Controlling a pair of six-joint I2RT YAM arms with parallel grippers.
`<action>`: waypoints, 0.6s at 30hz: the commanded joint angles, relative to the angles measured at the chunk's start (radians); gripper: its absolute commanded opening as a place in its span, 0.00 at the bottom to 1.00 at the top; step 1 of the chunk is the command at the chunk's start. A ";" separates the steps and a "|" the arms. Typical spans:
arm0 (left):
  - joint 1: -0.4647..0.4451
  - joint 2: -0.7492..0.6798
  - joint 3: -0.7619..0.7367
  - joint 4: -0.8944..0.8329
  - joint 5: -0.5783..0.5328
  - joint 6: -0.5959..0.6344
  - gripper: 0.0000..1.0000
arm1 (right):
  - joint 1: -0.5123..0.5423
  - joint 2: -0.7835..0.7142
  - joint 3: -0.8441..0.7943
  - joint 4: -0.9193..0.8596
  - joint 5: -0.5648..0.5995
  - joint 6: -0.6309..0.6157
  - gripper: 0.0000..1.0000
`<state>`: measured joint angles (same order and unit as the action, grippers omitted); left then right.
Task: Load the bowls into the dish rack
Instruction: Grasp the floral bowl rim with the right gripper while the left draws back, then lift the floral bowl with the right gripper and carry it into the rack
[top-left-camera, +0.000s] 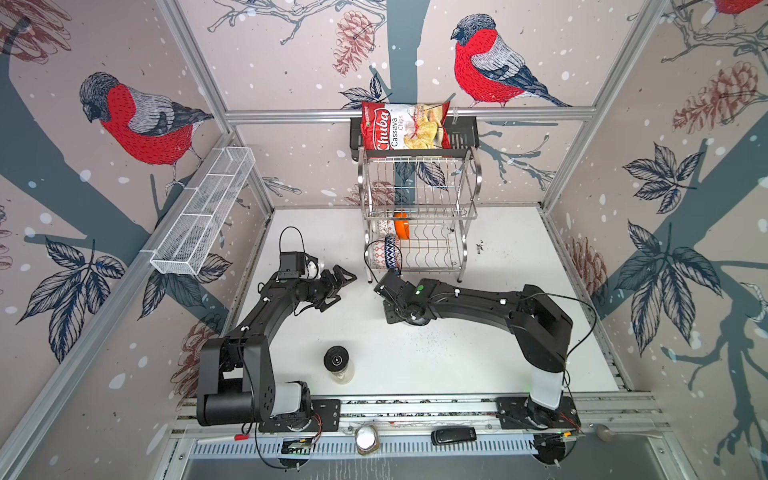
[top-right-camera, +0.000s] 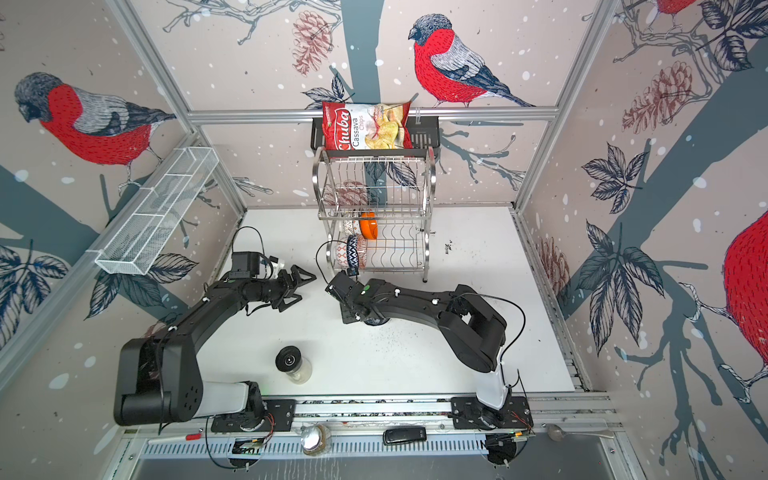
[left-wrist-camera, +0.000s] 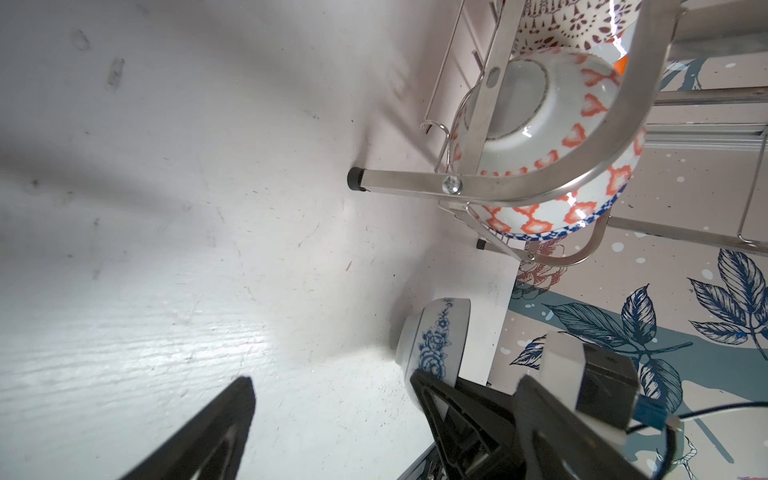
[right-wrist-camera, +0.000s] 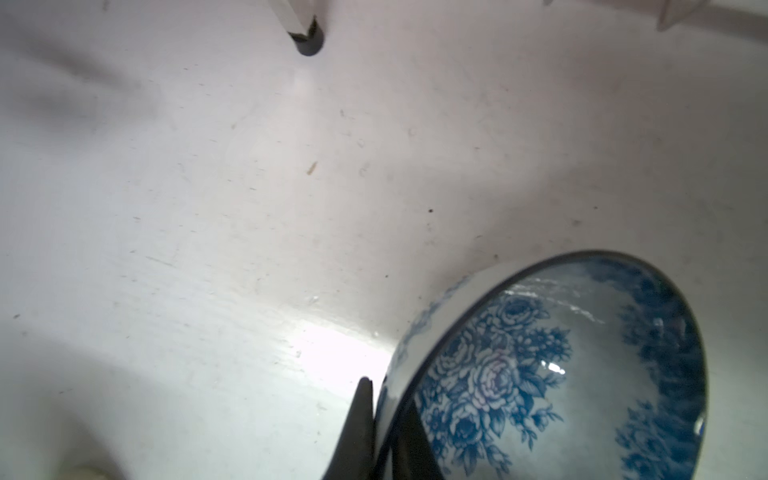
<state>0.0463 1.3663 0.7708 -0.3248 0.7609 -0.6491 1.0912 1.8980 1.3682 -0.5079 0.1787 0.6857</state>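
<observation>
One floral bowl, rim between right jaws

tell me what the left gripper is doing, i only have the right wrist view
Observer: The left gripper hangs open and empty over the table, left of the rack.
Operator: any bowls in the rack yet
Observer: Yes, several stand on edge in its lower tier, a plain orange bowl among them.
Operator: room for my flowered bowl
Observer: Looks so: the wires right of the orange bowl are bare in both top views.
</observation>
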 joint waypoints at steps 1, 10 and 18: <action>0.001 0.004 0.000 0.007 0.025 -0.006 0.97 | -0.013 -0.044 -0.011 0.084 -0.039 0.018 0.02; -0.062 -0.007 0.048 -0.012 0.034 -0.032 0.97 | -0.066 -0.173 -0.106 0.255 -0.135 0.039 0.02; -0.095 -0.033 0.043 -0.015 0.047 -0.045 0.97 | -0.170 -0.321 -0.232 0.443 -0.226 0.069 0.01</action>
<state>-0.0406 1.3476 0.8177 -0.3386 0.7849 -0.6838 0.9470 1.6165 1.1648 -0.2073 -0.0006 0.7361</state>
